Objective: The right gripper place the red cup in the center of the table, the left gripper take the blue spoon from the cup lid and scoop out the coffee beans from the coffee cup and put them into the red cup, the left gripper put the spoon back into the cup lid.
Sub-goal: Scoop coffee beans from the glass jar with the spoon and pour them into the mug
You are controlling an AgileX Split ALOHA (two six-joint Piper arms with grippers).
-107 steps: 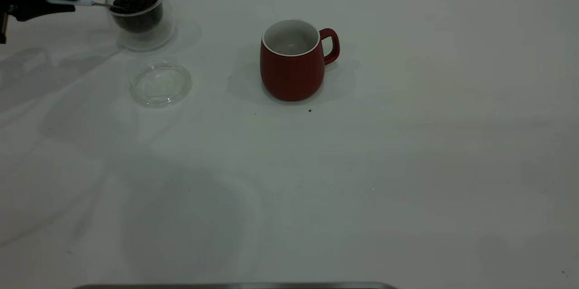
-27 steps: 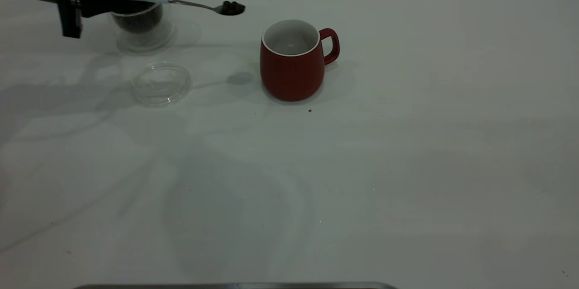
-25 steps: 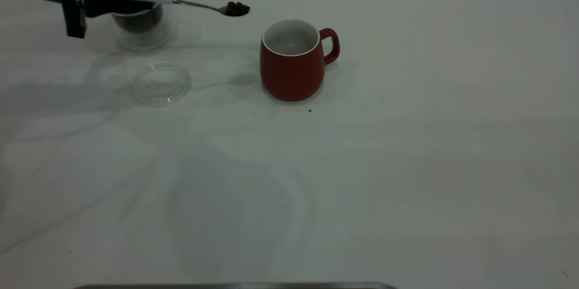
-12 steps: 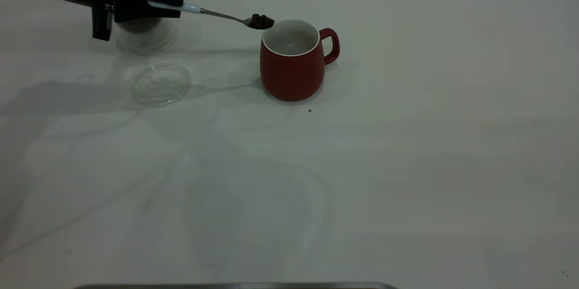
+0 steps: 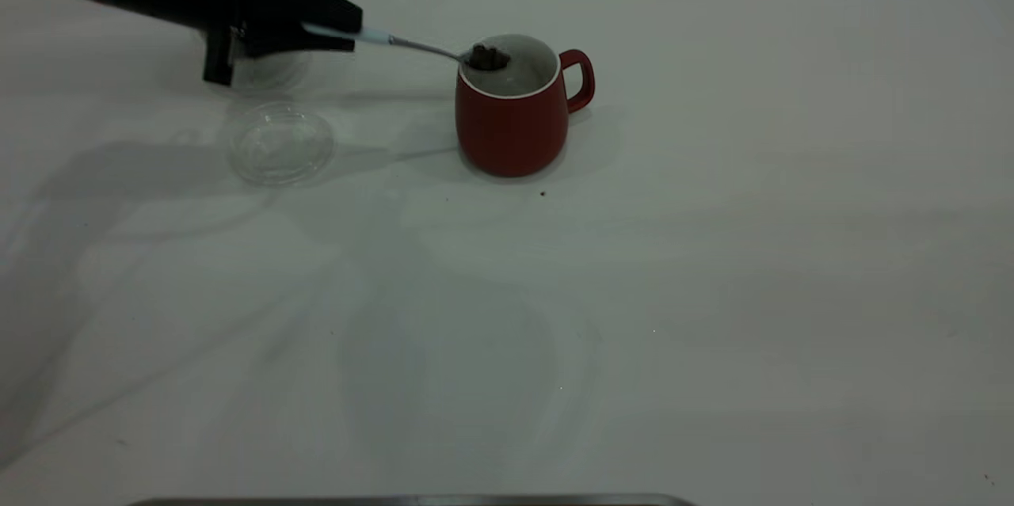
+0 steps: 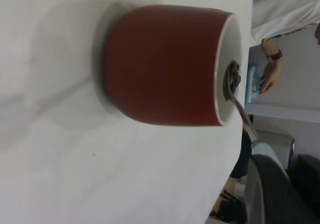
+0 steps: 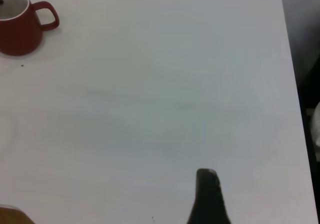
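the glossy black left pincer (image 5: 348,35), clenched on the pale-blue-handled metal spoon (image 5: 412,45), holds its bowl of dark coffee beans (image 5: 487,57) over the rounded dark red ceramic mug (image 5: 513,126) mid-desk, poised for tipping.

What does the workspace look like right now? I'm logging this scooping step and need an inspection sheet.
Surface: white table, a few tiny dark specks.
Job's things: red cup upright near the centre; blue spoon reaching over its rim, coffee beans still in the bowl; cup lid lying bare; coffee cup mostly hidden behind the left arm.
Clutter: nothing seen.
Grippers: left claw shut on the spoon handle; right claw away from the cup, above bare table.
Cables: nothing seen.
Surroundings: a person's hand beyond the table edge.
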